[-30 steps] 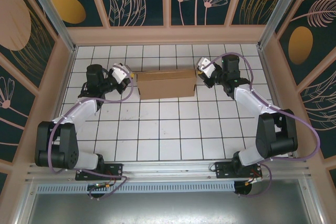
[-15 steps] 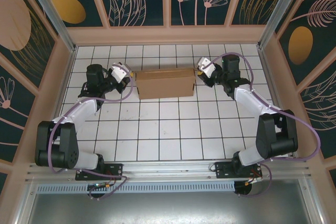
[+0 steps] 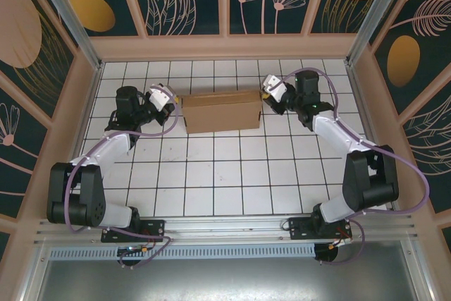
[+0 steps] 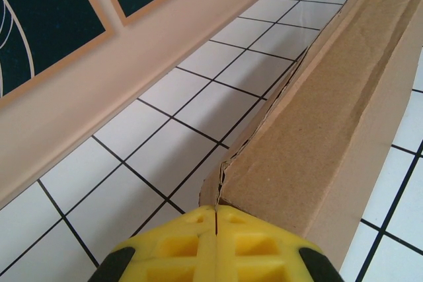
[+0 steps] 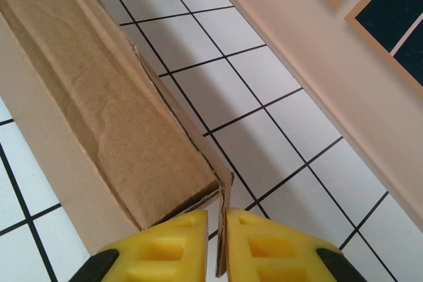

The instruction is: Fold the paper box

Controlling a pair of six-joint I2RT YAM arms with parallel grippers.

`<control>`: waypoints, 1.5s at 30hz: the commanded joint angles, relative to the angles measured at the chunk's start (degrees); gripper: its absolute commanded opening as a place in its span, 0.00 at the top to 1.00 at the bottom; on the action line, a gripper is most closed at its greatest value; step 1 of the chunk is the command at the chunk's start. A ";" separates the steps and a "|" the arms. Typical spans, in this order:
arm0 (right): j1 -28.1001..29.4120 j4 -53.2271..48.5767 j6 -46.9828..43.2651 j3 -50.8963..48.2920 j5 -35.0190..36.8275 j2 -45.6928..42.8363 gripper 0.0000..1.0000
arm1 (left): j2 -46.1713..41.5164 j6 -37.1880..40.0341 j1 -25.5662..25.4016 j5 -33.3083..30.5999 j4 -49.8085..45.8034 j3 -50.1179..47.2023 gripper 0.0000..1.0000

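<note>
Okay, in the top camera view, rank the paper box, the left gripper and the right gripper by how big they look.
1. paper box, clearly the largest.
2. left gripper and right gripper: they look about the same size, so no ranking between them.

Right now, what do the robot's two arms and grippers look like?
Both the left arm and right arm have white links between chunky black joints, with a purple cable looping along each. The left gripper and right gripper have white bodies and bright yellow fingers with recessed square pockets and black side pieces.
</note>
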 commanded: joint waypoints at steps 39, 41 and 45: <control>7.01 -9.83 25.45 6.89 10.62 -1.16 1.00 | 2.27 -46.47 -5.05 -8.27 -13.83 13.63 1.00; 7.10 -10.56 27.99 7.58 11.66 -1.50 1.00 | 3.04 -48.50 -5.00 -7.54 -14.92 14.26 1.00; 7.12 -13.93 31.19 10.09 12.75 -0.71 1.00 | 3.28 -49.91 -5.05 -7.07 -14.98 13.32 1.00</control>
